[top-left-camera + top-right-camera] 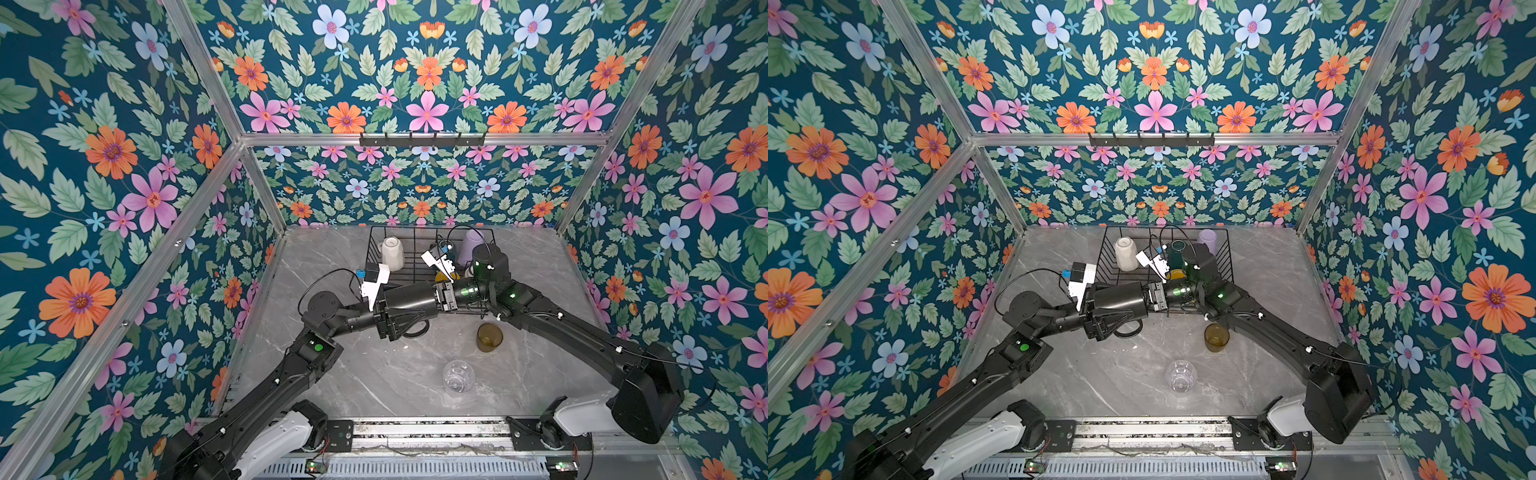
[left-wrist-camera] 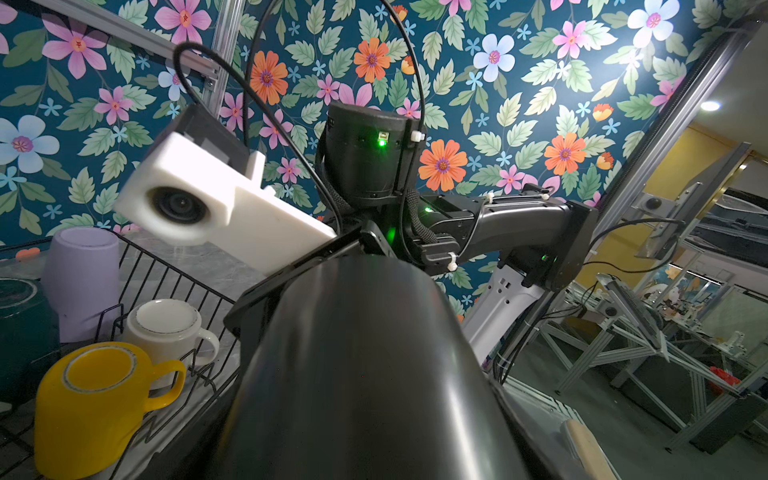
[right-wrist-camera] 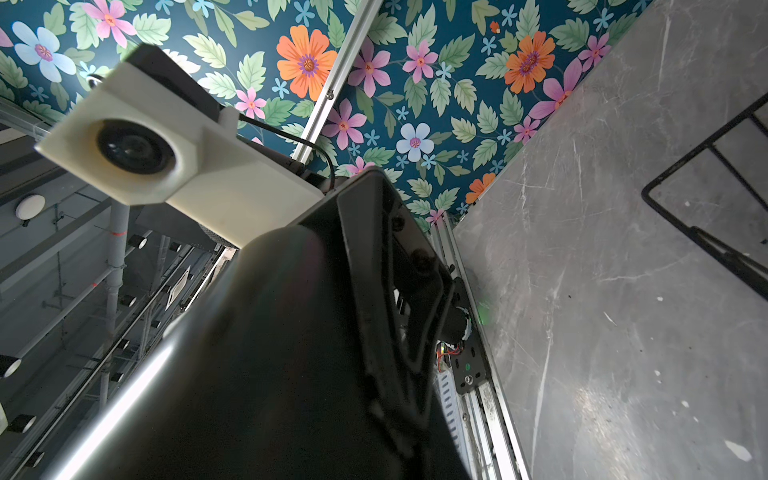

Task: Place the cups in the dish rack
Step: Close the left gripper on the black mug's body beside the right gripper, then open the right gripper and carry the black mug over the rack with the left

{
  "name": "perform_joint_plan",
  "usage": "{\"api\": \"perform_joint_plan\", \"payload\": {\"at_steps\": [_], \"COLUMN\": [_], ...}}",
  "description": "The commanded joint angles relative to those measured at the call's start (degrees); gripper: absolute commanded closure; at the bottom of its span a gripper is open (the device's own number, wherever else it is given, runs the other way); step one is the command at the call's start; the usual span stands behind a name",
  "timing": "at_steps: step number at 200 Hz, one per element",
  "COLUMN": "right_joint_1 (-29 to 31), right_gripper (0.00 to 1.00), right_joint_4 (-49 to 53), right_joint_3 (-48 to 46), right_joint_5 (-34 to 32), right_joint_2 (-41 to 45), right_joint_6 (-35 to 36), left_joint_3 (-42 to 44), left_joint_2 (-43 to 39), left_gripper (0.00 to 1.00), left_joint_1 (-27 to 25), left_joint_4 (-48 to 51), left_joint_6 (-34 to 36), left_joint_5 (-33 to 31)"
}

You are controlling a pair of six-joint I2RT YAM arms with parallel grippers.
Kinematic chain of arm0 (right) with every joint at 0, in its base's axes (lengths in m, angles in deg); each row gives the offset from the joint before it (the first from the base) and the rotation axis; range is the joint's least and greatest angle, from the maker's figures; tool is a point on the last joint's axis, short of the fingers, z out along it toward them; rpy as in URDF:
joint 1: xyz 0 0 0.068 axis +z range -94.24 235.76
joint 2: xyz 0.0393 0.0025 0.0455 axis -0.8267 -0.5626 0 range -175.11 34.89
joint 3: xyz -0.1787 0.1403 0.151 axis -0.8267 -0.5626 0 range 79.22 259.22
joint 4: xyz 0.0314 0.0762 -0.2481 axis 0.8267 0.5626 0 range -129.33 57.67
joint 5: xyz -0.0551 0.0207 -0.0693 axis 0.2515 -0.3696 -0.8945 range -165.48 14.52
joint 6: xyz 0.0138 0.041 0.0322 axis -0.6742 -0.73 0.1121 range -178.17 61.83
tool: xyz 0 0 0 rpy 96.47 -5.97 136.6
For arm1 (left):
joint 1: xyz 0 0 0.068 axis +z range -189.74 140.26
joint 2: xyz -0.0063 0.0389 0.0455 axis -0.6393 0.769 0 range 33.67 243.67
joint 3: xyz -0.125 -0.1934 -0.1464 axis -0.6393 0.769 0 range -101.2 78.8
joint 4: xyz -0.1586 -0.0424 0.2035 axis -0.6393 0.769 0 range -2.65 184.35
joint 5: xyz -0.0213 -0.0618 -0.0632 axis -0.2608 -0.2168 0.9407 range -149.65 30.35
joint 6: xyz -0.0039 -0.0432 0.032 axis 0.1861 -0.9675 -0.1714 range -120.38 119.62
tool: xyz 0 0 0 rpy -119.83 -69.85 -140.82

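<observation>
Left wrist view is filled in its lower middle by the black mug [image 2: 365, 374], seen along its side. In both top views this mug hangs in the air above the desk [image 1: 374, 374]. It lies on its side, and its long axis runs across from the left tool [image 1: 395, 315] to the right tool [image 1: 446, 296]. The right tool is clenched on the mug's far end. The jaws of the left tool stand wide on both sides of the other end; whether they already press it cannot be told.

The dish rack [image 1: 415, 245] lies just behind the mug, away from the bases of the arms, and the mug's axis goes nearly along the rack's near side. Inside stand a cream-white mug [image 1: 392, 253], a lilac tumbler [image 1: 471, 245] and a yellow mug [image 2: 91, 399]. The free room seems to be beside the cream-white mug, so the left arm looks like the nearer one to carry the mug there.
</observation>
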Motion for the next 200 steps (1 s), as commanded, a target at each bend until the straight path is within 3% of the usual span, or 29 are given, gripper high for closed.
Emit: {"api": "perform_joint_plan", "payload": {"at_steps": [1, 14, 38, 102, 144, 160, 200], "right_joint_1": [0.58, 0.58, 0.50, -1.87, -6.50, -8.22, -9.39], "right_gripper": [1.00, 1.00, 0.90, 0.62, 0.50, 0.46, 0.24], "right_joint_4": [-2.45, -2.15, -1.10, 0.41, 3.70, 8.96, 19.93], "right_joint_3": [0.52, 0.56, 0.55, -1.05, -3.81, -4.32, -6.78], "right_joint_5": [-1.46, -1.94, -3.07, -5.73, -8.17, -11.50, -26.69], "right_joint_2": [0.22, 0.34, 0.53, 2.78, 6.42, 8.81, 16.93], "right_joint_6": [1.16, 1.10, 1.10, 0.23, 0.41, 3.01, 9.35], "left_joint_3": [-0.59, -0.76, -1.37, -3.49, -7.12, -9.99, -19.55], "left_joint_2": [-0.36, -0.73, -1.50, -4.23, -4.03, -2.68, 3.67], "left_gripper": [0.66, 0.79, 1.00, 1.00, 1.00, 1.00, 1.00], "left_joint_1": [-0.50, -0.51, -0.51, -0.51, -0.51, -0.51, -0.51], "left_joint_4": [0.28, 0.98, 2.90, 9.01, 15.83, 20.67, 34.25], "left_joint_6": [0.73, 1.16, 2.27, 5.71, 8.72, 10.63, 15.32], "left_joint_5": [1.80, 1.44, 0.51, -4.10, -8.05, -10.27, -19.11]}}
